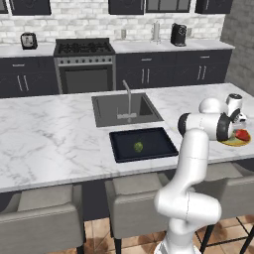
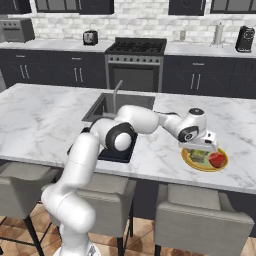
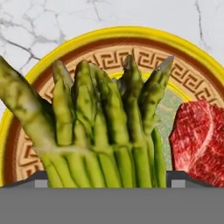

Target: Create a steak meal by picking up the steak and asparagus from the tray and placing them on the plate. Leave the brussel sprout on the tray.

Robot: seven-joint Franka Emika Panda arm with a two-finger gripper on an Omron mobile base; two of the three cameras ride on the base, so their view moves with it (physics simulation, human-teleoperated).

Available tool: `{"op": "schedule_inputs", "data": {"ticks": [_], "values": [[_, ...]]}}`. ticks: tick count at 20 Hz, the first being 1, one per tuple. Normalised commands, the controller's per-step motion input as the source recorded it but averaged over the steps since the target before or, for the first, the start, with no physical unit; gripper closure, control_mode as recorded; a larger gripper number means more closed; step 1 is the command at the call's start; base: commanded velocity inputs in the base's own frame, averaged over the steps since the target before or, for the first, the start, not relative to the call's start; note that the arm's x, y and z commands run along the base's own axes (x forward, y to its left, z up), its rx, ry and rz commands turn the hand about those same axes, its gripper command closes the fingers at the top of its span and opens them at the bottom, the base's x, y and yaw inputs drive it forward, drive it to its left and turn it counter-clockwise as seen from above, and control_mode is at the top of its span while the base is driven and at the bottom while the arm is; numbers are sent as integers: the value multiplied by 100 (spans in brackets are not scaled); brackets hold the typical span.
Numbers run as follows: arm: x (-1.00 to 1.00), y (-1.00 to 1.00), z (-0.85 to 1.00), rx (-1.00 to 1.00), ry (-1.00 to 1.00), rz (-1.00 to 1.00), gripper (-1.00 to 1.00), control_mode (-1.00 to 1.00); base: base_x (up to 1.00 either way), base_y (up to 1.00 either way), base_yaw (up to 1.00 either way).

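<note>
Gripper [image 3: 107, 181]: closed on the asparagus [image 3: 98, 131], just above the plate [image 3: 109, 37]
Steak [image 3: 199, 135]: on the plate, beside the asparagus

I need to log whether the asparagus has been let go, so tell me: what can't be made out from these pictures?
- Gripper jaws: hidden in the right base view by the hand itself, and in the hand view by the yellow-green asparagus bundle. Open or shut cannot be told.
- Whether the asparagus rests on the round yellow-rimmed plate: its stalk bases are cut off at the hand view's bottom.
- Flat red steak: cut off by the hand view's right edge.
- Plate in the left base view: mostly behind the arm.
</note>
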Motion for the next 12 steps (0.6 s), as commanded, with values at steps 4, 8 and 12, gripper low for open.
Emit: {"op": "schedule_inputs", "data": {"ticks": [4, 8, 12], "values": [[0, -14, 0, 0, 0, 0, -100, -100, 0, 0, 0], [0, -3, 3, 0, 0, 0, -100, -100, 0, 0, 0], [0, 0, 2, 0, 0, 0, -100, -100, 0, 0, 0]]}}
